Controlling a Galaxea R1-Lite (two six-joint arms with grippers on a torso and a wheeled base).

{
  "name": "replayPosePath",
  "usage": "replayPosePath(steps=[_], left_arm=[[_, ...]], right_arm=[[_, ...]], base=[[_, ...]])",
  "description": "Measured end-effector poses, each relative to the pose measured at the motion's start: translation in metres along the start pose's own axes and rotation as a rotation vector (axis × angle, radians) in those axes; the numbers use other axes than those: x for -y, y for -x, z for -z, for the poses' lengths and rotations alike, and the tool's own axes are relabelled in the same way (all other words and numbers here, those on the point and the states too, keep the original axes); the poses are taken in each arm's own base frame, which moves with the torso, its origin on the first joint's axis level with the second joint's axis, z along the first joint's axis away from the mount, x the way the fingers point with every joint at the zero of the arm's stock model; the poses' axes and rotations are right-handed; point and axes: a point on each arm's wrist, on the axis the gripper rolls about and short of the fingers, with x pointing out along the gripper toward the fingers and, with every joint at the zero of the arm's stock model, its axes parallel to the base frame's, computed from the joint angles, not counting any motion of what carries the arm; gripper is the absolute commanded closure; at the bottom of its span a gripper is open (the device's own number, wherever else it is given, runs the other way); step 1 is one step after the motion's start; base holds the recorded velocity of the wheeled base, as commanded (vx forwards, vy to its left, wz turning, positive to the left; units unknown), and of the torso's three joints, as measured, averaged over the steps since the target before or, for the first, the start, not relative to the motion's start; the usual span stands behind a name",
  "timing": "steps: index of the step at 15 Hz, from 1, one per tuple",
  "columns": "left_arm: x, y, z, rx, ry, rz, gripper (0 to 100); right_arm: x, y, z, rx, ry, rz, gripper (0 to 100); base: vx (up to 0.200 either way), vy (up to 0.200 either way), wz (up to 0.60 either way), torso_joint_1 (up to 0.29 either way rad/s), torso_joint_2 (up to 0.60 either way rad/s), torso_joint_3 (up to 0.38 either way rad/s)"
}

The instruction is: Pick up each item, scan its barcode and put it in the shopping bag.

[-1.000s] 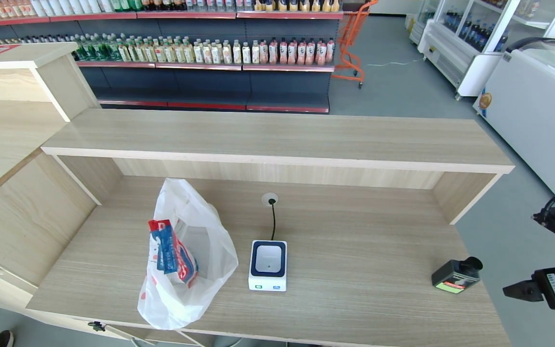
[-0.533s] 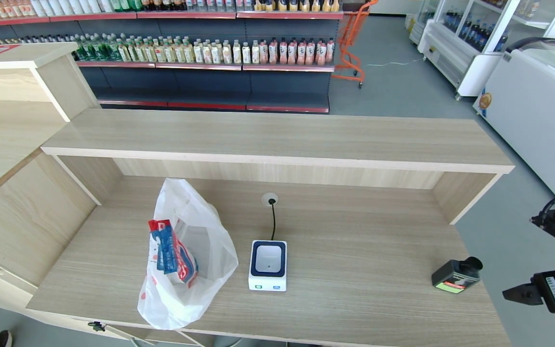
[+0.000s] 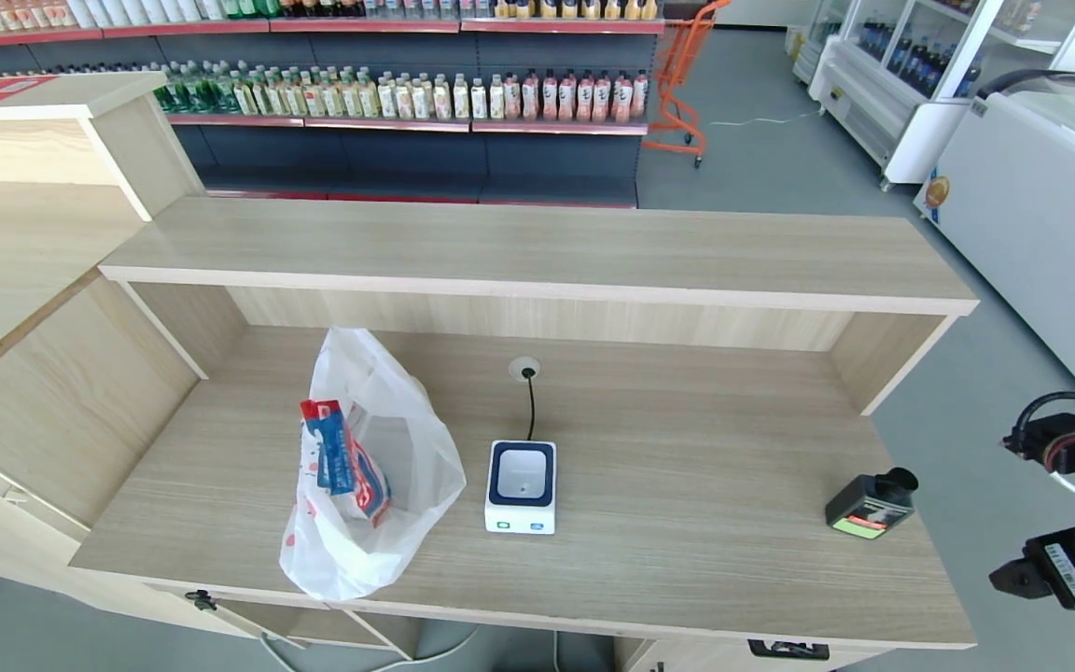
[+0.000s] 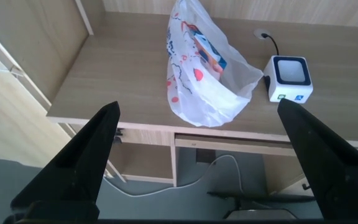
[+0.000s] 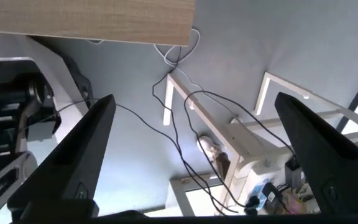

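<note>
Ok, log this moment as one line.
bag: one pack inside; scanner: beside bag; bottle: right end of counter; left pincer: open; right pincer: open

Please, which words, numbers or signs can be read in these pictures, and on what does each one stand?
None can be read.
On the shopping bag: red and blue print, too blurred.
On the scanner: two small marks on its front, too small.
On the bottle: red and green label, too blurred.

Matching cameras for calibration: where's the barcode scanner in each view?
Head: scanner on the counter, right of the shopping bag.
Left wrist: scanner beside the shopping bag.
Right wrist: faces the counter edge and floor cables.
Shared landmark: the shopping bag, head and left wrist views.
</note>
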Motion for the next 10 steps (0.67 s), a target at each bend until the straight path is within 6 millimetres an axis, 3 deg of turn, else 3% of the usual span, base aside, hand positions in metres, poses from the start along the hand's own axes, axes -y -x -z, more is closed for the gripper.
replayPosePath(steps=[2, 7, 10], left_arm=[[0.000, 0.000, 0.000, 0.000, 0.000, 0.000, 0], [0.000, 0.000, 0.000, 0.000, 0.000, 0.000, 0], [0.000, 0.000, 0.000, 0.000, 0.000, 0.000, 0]], right_arm=[[0.002, -0.018, -0.016, 0.094, -0.019, 0.055, 0], [0.003, -0.058, -0.013, 0.022, 0.141, 0.043, 0], [0.002, -0.086, -0.024, 0.098, 0.160, 0.043, 0]], base=[[0.000, 0.000, 0.00, 0.000, 0.00, 0.000], [0.000, 0.000, 0.00, 0.000, 0.00, 0.000], [0.000, 0.000, 0.00, 0.000, 0.00, 0.000]])
